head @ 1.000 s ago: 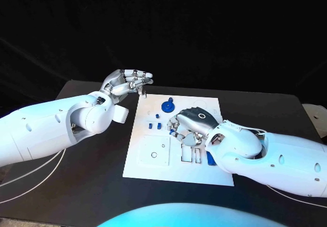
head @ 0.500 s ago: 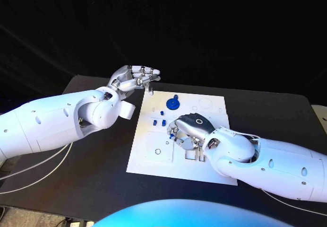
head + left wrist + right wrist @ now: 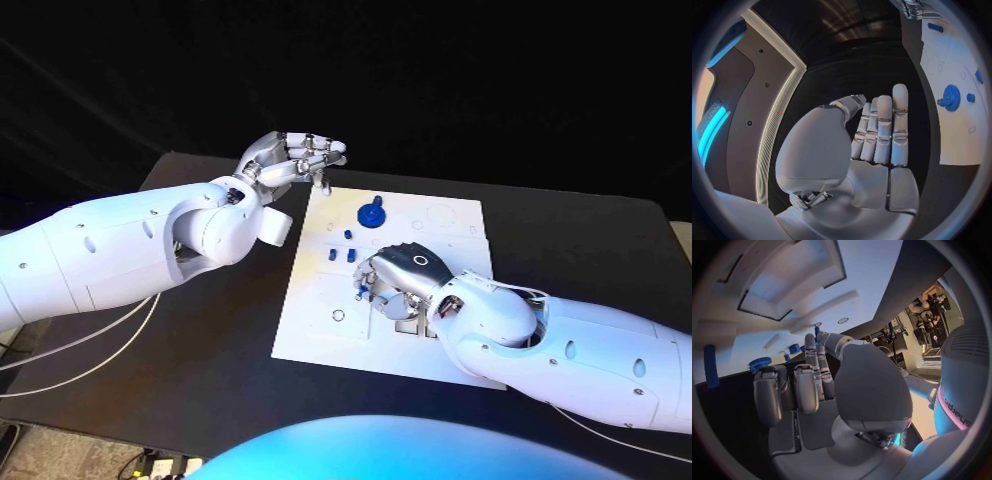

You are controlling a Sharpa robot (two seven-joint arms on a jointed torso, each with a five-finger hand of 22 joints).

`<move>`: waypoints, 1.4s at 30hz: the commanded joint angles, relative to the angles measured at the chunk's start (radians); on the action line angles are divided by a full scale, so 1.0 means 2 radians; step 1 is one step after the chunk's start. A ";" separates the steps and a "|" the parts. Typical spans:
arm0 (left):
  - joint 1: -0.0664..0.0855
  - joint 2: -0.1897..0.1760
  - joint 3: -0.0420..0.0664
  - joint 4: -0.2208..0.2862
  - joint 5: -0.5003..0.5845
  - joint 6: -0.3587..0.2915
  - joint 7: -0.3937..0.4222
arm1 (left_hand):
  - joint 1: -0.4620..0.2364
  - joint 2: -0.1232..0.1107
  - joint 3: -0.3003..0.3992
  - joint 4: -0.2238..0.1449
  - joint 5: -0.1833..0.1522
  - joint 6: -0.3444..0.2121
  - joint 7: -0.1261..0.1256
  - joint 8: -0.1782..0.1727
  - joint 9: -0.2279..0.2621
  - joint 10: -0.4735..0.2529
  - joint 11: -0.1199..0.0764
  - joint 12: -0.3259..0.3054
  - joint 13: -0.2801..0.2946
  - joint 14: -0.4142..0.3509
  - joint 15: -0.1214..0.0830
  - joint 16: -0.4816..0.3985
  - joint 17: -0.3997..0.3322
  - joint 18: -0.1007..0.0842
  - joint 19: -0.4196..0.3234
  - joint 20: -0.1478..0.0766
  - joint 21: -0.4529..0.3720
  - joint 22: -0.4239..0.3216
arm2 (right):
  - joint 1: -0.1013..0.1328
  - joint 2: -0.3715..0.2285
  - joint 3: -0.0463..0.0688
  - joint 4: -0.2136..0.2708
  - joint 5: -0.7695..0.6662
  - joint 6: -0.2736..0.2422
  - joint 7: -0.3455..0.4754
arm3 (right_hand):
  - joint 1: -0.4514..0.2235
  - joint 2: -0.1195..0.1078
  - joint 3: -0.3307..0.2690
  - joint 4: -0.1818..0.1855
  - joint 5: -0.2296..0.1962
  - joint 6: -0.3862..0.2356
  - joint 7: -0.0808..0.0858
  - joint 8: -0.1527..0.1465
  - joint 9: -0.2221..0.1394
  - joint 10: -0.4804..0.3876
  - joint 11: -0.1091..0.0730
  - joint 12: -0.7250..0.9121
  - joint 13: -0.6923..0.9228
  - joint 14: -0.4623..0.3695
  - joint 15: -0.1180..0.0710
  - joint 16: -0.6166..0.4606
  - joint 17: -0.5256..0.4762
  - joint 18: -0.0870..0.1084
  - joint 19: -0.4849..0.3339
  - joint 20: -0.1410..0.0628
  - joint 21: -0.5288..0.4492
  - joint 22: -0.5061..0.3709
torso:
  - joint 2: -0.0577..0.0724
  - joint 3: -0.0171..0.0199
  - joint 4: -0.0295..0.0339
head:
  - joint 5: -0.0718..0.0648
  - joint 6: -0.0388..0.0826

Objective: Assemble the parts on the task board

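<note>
The white task board (image 3: 325, 335) (image 3: 954, 75) (image 3: 786, 290) lies mid-table. A blue gear (image 3: 372, 214) (image 3: 951, 97) (image 3: 759, 362) stands near its far edge, with small blue parts (image 3: 332, 254) nearer the left side. My right hand (image 3: 404, 278) (image 3: 817, 375) hovers low over the board's middle, and its fingertips pinch a small blue part (image 3: 361, 292) (image 3: 817, 331). My left hand (image 3: 296, 160) (image 3: 879, 135) is raised beyond the board's far left corner, its fingers held together and curled with the thumb against them, holding nothing.
A blue bar (image 3: 711, 372) lies on the board near the gear. The board has rectangular recesses (image 3: 404, 325) and small round holes (image 3: 336, 316). Bare black table (image 3: 216, 330) lies on both sides of the board.
The whole picture has shifted with the camera. My right hand has slid slightly nearer across the board, with the blue part still at its fingertips. The left hand stays raised.
</note>
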State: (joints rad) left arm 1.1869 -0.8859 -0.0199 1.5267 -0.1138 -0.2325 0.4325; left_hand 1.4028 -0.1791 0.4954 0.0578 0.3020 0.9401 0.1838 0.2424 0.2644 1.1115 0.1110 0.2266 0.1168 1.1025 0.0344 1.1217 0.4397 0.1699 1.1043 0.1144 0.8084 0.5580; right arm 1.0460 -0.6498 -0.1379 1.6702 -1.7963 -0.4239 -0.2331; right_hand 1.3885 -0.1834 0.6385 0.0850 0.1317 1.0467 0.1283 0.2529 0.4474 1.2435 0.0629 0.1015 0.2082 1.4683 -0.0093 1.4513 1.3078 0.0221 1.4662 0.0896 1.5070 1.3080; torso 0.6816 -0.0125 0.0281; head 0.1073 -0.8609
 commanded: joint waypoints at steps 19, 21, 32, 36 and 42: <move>0.000 0.002 0.000 0.001 0.002 0.004 0.001 | 0.003 0.001 0.000 -0.003 0.002 -0.002 0.002 0.000 0.000 -0.004 0.001 0.003 0.001 -0.002 -0.002 -0.002 -0.001 0.007 0.000 -0.001 -0.001 0.000 | -0.004 0.009 -0.001 -0.010 -0.007 0.031 -0.001 | -0.006 0.001 -0.001 -0.004 -0.002 0.003 0.001 0.001 0.001 0.003 -0.001 -0.003 0.000 0.032 -0.003 0.002 0.036 -0.003 0.039 -0.002 -0.004 0.113 | 0.000 -0.0004 -0.0003 | 0.003 -0.004; 0.000 0.002 0.000 0.001 0.002 0.004 0.000 | 0.003 0.001 0.000 -0.003 0.002 -0.002 0.002 0.000 0.000 -0.004 0.001 0.003 0.001 -0.002 -0.002 -0.002 -0.001 0.007 0.000 -0.001 -0.001 0.000 | -0.004 0.011 -0.002 -0.011 -0.009 0.035 -0.002 | -0.006 0.001 -0.001 -0.004 -0.002 0.003 0.001 0.001 0.001 0.003 -0.001 -0.003 0.000 0.032 -0.003 0.002 0.036 -0.003 0.039 -0.002 -0.004 0.113 | 0.000 -0.0004 -0.0003 | 0.003 -0.004; 0.000 0.003 0.000 0.001 0.002 0.003 -0.001 | 0.003 0.001 0.000 -0.003 0.002 -0.002 0.002 0.000 0.000 -0.004 0.001 0.003 0.001 -0.002 -0.002 -0.002 -0.001 0.007 0.000 -0.001 -0.001 0.000 | -0.004 0.014 -0.003 -0.014 -0.012 0.041 -0.004 | -0.020 -0.007 -0.001 -0.002 -0.012 -0.018 0.009 -0.012 -0.003 -0.011 0.007 -0.017 -0.005 0.030 0.002 -0.001 0.030 0.000 0.035 0.001 -0.015 0.108 | 0.000 -0.0004 -0.0002 | 0.002 -0.004; 0.000 0.003 0.000 0.001 0.002 0.003 -0.001 | 0.003 0.001 0.000 -0.003 0.002 -0.002 0.002 0.000 0.000 -0.004 0.001 0.003 0.001 -0.002 -0.002 -0.002 -0.001 0.007 0.000 -0.001 -0.001 0.000 | -0.004 0.014 -0.003 -0.014 -0.011 0.034 -0.004 | -0.035 -0.022 0.000 0.004 -0.023 -0.046 0.021 -0.033 -0.013 -0.042 0.019 -0.020 -0.014 0.027 0.012 -0.006 0.021 0.005 0.026 0.009 -0.037 0.096 | 0.000 -0.0003 -0.0005 | 0.002 -0.004; 0.000 0.002 0.000 0.001 0.002 0.003 -0.001 | 0.003 0.001 0.000 -0.003 0.002 -0.002 0.002 0.000 0.000 -0.004 0.001 0.003 0.001 -0.002 -0.002 -0.002 -0.001 0.007 0.000 -0.001 -0.001 0.000 | -0.004 0.007 -0.003 -0.010 -0.012 0.012 -0.004 | -0.039 -0.033 0.000 0.004 -0.022 -0.058 0.023 -0.045 -0.019 -0.066 0.023 -0.018 -0.023 0.024 0.015 -0.013 0.010 0.010 0.017 0.014 -0.063 0.083 | 0.000 0.0000 -0.0004 | 0.002 -0.003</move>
State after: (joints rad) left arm 1.1869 -0.8830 -0.0198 1.5262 -0.1138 -0.2322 0.4258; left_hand 1.4028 -0.1791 0.4954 0.0578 0.3020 0.9401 0.1838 0.2424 0.2643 1.1079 0.1146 0.2266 0.1173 1.1026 0.0344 1.1217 0.4391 0.1699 1.1043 0.1144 0.8084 0.5581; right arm 1.0403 -0.6323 -0.1436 1.6502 -1.8065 -0.3830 -0.2342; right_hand 1.3110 -0.2400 0.6413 0.0884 0.0863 0.9360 0.1747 0.1657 0.4091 1.1130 0.1079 0.0613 0.1605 1.4650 0.0165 1.4279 1.3074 0.0272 1.4662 0.1114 1.3805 1.3075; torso 0.6811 -0.0128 0.0274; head 0.1110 -0.8676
